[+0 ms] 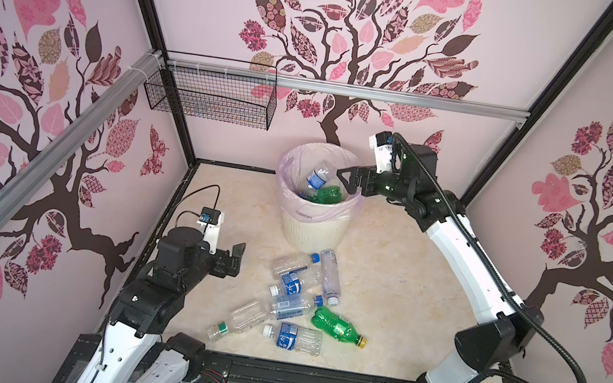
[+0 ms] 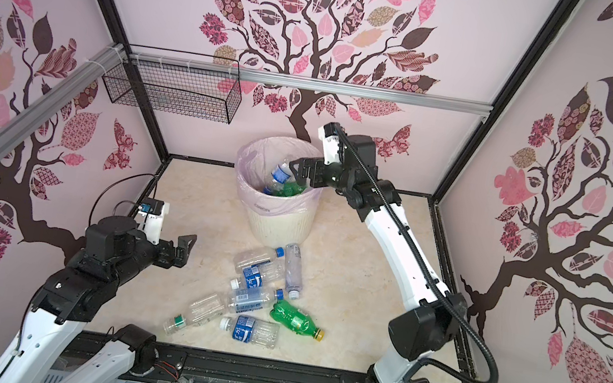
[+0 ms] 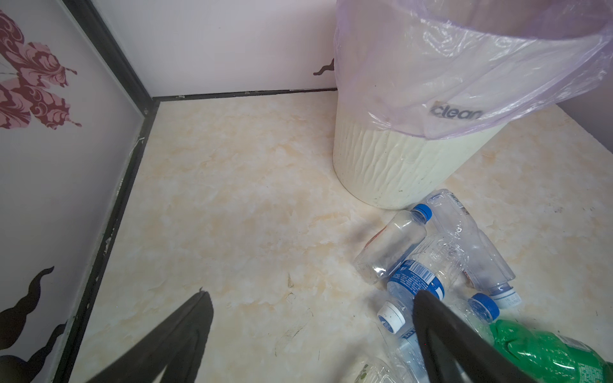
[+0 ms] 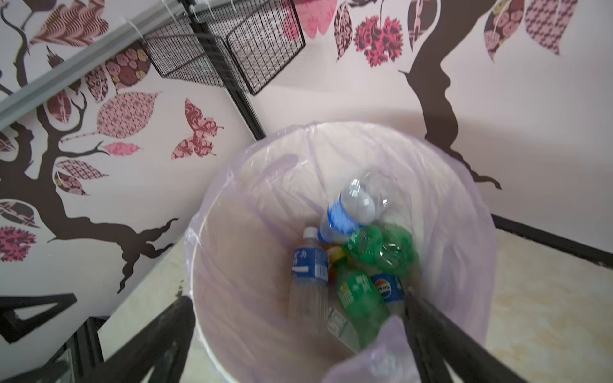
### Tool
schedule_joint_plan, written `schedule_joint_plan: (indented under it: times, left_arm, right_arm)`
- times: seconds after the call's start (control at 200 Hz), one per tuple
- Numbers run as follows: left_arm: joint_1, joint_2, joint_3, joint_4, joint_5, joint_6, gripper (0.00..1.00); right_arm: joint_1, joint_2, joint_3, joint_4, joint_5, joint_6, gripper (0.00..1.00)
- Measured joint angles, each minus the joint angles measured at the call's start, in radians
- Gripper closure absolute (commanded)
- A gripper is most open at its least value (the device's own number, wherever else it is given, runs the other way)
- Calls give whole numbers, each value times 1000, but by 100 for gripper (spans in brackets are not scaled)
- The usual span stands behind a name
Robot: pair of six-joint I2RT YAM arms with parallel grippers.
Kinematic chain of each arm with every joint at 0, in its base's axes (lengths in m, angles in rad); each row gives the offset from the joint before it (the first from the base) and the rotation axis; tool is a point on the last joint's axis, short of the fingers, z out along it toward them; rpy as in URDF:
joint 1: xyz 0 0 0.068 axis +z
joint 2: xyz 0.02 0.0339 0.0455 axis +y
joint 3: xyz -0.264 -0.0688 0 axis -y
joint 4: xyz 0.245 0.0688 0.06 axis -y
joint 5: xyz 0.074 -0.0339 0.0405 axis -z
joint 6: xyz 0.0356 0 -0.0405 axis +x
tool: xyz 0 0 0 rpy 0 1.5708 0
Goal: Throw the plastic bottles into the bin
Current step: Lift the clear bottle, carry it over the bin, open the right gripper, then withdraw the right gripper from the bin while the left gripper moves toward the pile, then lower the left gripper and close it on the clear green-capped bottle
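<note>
Seven bottles [image 1: 294,304] lie on the floor [image 1: 407,281] at 6 o'clock of the bin [image 1: 310,235]: six clear, one green. At least five more show inside the bin, one with a Pepsi logo [image 4: 384,289]. The bag [image 3: 497,66] reads "clean". The right gripper [image 1: 346,184] hangs over the bin's 3 o'clock rim, jaws wide, empty. The left gripper [image 1: 235,260] hovers at the pile's 9 o'clock, jaws apart.

- Light was soft, even and bright; shadows were faint.
- A blue-labelled bottle [image 4: 348,212] in the bin [image 4: 245,205] was smeared by motion blur.
- Both top views bowed at their edges.
</note>
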Motion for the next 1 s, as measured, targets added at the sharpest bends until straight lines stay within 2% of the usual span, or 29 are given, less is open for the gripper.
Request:
schedule_joint_plan:
  times: [0.245, 0.42, 0.56, 0.705, 0.845, 1.001]
  left_arm:
    - [-9, 139, 104, -87, 23, 89, 4]
    - [-101, 210, 165, -184, 8, 170, 4]
    - [-175, 276, 212, -286, 39, 246, 4]
    - [-251, 322, 226, -385, 68, 304, 4]
    - [-316, 365, 214, -415, 48, 340, 4]
    - [-357, 449, 172, -424, 16, 345, 5]
  right_arm:
    - [-8, -331, -254, 23, 89, 14, 0]
    - [-13, -546, -526, 54, 148, 56, 0]
    - [-13, -634, -740, 63, 193, 73, 0]
    - [-14, -715, -882, 98, 221, 75, 0]
    - [-13, -814, -972, 162, 220, 96, 0]
    - [-14, -855, -1025, 207, 204, 126, 0]
